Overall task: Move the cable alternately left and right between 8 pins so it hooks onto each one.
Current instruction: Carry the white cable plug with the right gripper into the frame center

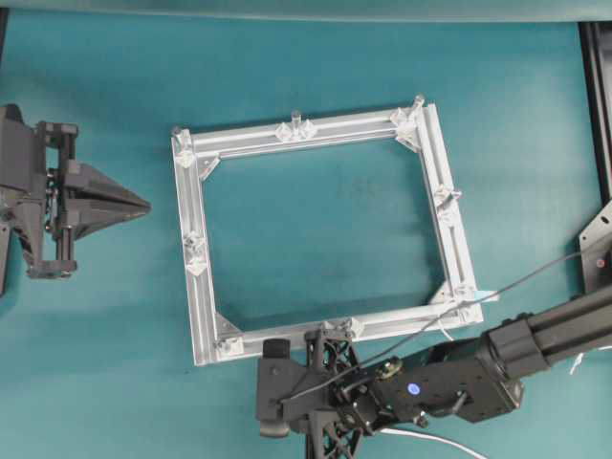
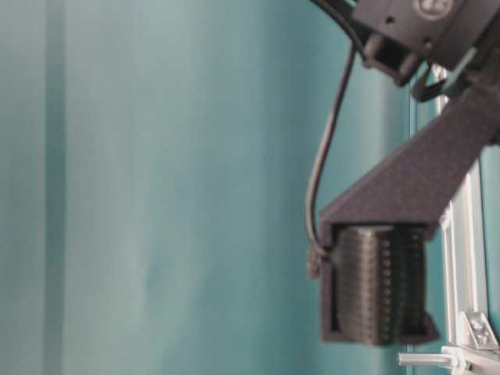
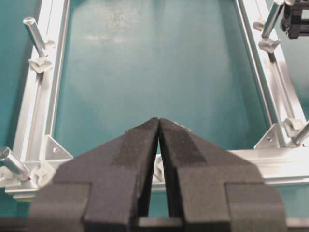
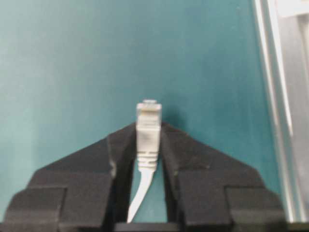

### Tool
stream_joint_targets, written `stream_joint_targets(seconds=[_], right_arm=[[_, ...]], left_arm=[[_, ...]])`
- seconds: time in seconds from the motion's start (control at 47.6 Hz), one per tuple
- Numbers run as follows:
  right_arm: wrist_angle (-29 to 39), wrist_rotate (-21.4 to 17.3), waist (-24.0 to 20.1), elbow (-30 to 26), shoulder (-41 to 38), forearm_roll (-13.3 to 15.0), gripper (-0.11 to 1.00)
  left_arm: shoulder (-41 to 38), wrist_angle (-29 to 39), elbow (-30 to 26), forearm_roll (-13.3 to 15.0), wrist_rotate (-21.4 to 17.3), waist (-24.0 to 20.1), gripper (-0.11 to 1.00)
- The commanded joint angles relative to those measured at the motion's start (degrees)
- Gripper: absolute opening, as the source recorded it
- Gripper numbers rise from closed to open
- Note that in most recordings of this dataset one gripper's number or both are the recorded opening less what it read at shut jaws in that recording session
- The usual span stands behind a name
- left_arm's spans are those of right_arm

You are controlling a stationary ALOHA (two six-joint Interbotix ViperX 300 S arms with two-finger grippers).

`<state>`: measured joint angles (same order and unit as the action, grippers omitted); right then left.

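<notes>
- Right fingers [image 4: 147,140] are clamped on the cable's plug [image 4: 148,130]; on my right wrist view the plug sticks up past the tips and the white cable [image 4: 137,195] runs back down between the fingers.
- Left fingers [image 3: 159,126] are pressed tip to tip with nothing between them, as far as I see on the left wrist view.
- From overhead, my right gripper [image 1: 330,359] sits at the near rail of the frame [image 1: 186,249], just below its lower edge, while the left gripper [image 1: 143,203] hangs over the teal surface [image 1: 316,67] to the left of the frame, apart from it.
- More white cable shows overhead near the bottom edge, under the right arm, and a short bit lies by the frame's lower right corner.
- Pins [image 1: 295,118] stand upright along the frame's rails; I can pick out several overhead, at the corners and mid-rail, though I cannot count all eight with certainty.
- I see no cable hooked around any pin.
- My table-level view is mostly open teal, with part of an arm on the right side, blurred and close, and a strip of frame rail behind it.
</notes>
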<state>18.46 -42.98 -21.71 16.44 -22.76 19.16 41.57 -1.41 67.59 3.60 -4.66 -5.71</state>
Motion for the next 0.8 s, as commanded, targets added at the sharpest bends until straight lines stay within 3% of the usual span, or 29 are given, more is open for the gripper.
stream_joint_targets(seconds=[0.0,0.21,0.42,0.63,0.777], right_arm=[[0.18,-0.79,-0.79,-0.62,-0.09,0.26,0.15],[2.46,-4.39,-1.49,-0.7,0.09,0.26,0.15],[3.43,-4.75,-2.55,0.09,3.34,1.67,0.15],[1.32,-5.27,-6.59,5.36,11.6,2.46,0.15],[4.04,-10.46,-7.65,11.25,17.49,2.46,0.15]], left_arm=[[0.53,-0.09,-0.09,-0.18,-0.18,0.18,0.09],[2.02,0.79,0.79,-0.18,-0.09,0.18,0.09],[3.25,1.67,1.49,-0.18,-0.09,0.18,0.09],[4.39,1.76,2.46,-0.18,-0.18,0.18,0.09],[6.5,1.76,3.34,-0.18,-0.26,0.18,0.09]])
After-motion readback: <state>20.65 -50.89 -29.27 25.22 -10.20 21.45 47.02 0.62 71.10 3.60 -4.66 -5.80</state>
